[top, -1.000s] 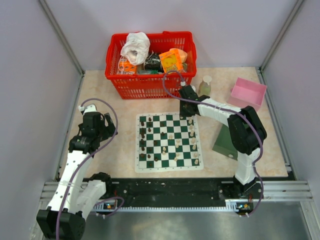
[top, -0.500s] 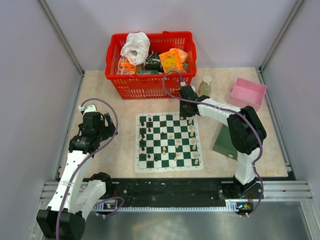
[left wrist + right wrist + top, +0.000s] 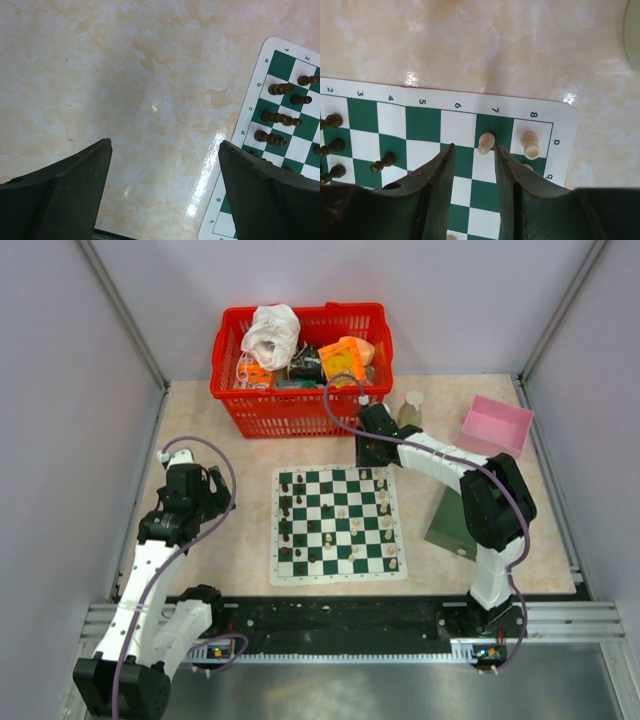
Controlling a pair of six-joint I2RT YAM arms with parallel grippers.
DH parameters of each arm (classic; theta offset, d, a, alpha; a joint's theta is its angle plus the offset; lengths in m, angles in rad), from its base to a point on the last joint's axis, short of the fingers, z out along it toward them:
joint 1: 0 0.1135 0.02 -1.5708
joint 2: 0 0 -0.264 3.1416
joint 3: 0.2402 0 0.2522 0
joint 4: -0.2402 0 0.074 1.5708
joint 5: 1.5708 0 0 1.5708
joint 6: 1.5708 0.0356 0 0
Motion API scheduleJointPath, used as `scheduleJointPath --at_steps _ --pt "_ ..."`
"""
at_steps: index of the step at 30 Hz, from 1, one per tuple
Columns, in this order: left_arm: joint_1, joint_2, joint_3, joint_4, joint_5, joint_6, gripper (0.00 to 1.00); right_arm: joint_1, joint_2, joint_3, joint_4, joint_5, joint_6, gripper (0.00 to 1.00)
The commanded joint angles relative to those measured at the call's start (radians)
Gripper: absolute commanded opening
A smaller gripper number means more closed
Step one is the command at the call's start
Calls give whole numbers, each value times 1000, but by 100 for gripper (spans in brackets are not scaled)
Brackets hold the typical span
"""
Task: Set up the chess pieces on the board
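The green and white board (image 3: pixel 276 574) lies mid-table. Dark brown pieces (image 3: pixel 286 520) stand along its left side, cream pieces (image 3: pixel 386 523) on its right. My right gripper (image 3: pixel 368 452) is at the board's far right corner. In the right wrist view it (image 3: pixel 474 146) is open and empty, and a cream pawn (image 3: pixel 485 143) stands free just past the fingertips on the board (image 3: pixel 445 100), beside a cream rook (image 3: pixel 531 145). My left gripper (image 3: pixel 205 490) is wide open and empty (image 3: pixel 165 144) over bare table, left of the board (image 3: pixel 250 130) and its dark pieces (image 3: pixel 280 89).
A red basket (image 3: pixel 300 370) full of items stands at the back, just behind my right gripper. A small pale bottle (image 3: pixel 411 410) and a pink tray (image 3: pixel 497 425) are at the back right. A dark green box (image 3: pixel 450 525) lies right of the board.
My right gripper has drawn back a little from the board's far right corner toward the basket, leaving the cream pawn standing free. The left arm has not moved.
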Motion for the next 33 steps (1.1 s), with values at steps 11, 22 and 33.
scheduleJointPath --at_steps 11,22,33 --pt "-1 -14 -2 34 -5 4 93 199 -183 -118 -23 -31 41 40" --pt "-1 -18 -2 34 -2 1 93 255 -131 -167 -23 -39 73 40" --pt "-1 -15 -4 34 -4 1 93 256 -72 -136 -27 -94 67 34"
